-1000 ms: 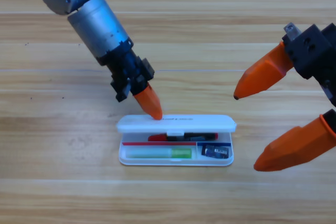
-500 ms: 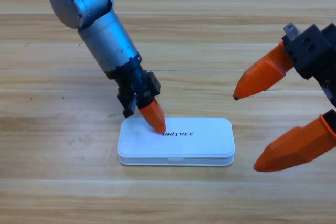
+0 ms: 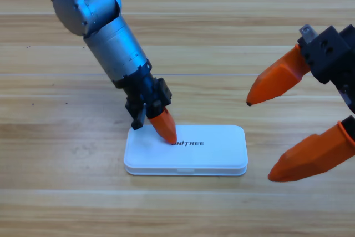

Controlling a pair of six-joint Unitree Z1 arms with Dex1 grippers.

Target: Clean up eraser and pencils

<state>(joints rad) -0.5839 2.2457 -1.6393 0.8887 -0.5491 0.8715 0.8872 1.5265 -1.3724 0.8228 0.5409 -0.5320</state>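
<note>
Two grippers are in my view. The left gripper (image 3: 165,127) presses its orange tip onto the lid of the white case (image 3: 211,151), near the lettering; I cannot tell how its jaws stand. The case lies shut on the wooden table (image 3: 222,26), hiding the eraser and pencils. The right gripper (image 3: 266,140) waits at the right edge, jaws spread wide, holding nothing.

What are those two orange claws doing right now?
Left gripper: tip pressed on the closed white case; open or shut cannot be told.
Right gripper: open, holding nothing, waiting at the right edge.
</note>
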